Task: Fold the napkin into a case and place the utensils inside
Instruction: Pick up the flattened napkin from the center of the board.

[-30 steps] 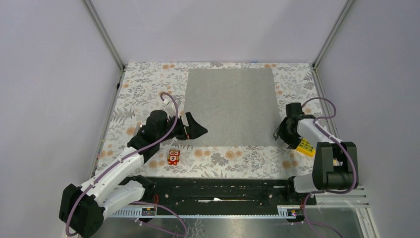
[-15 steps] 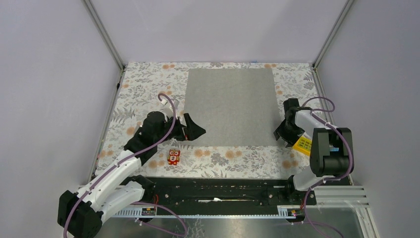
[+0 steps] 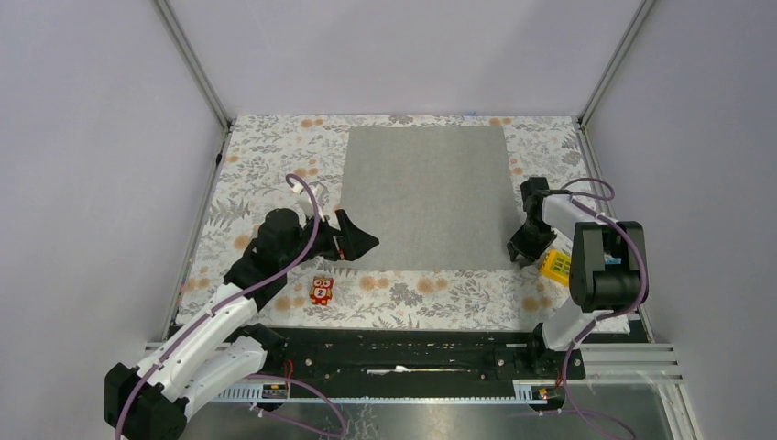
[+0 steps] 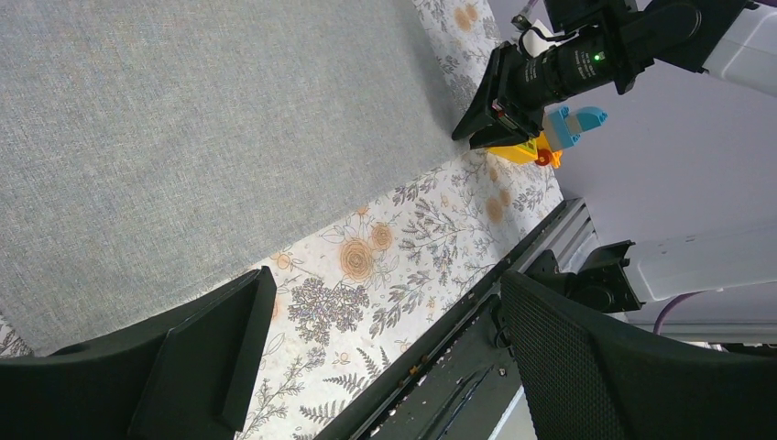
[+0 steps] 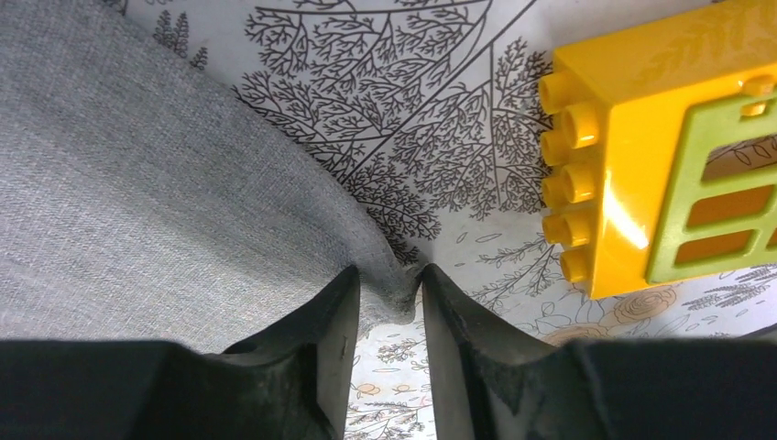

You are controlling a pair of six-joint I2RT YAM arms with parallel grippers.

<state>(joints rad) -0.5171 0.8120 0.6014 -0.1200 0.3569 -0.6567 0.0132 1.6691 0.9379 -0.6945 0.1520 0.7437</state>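
Grey napkin (image 3: 426,197) is laid flat and unfolded on the floral cover (image 3: 266,156). Its near-right corner is pinched by the right gripper (image 5: 389,289). The left gripper (image 4: 380,293) is held spread beside the near-left corner. First fold is judged in hand: a left pinch is needed, then both corners lifted together. No utensils seen.

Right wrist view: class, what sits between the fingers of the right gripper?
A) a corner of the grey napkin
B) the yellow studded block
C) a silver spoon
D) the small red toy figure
A: the corner of the napkin is bunched up in the narrow gap of the right gripper, while the yellow block lies off to the side, apart from it.
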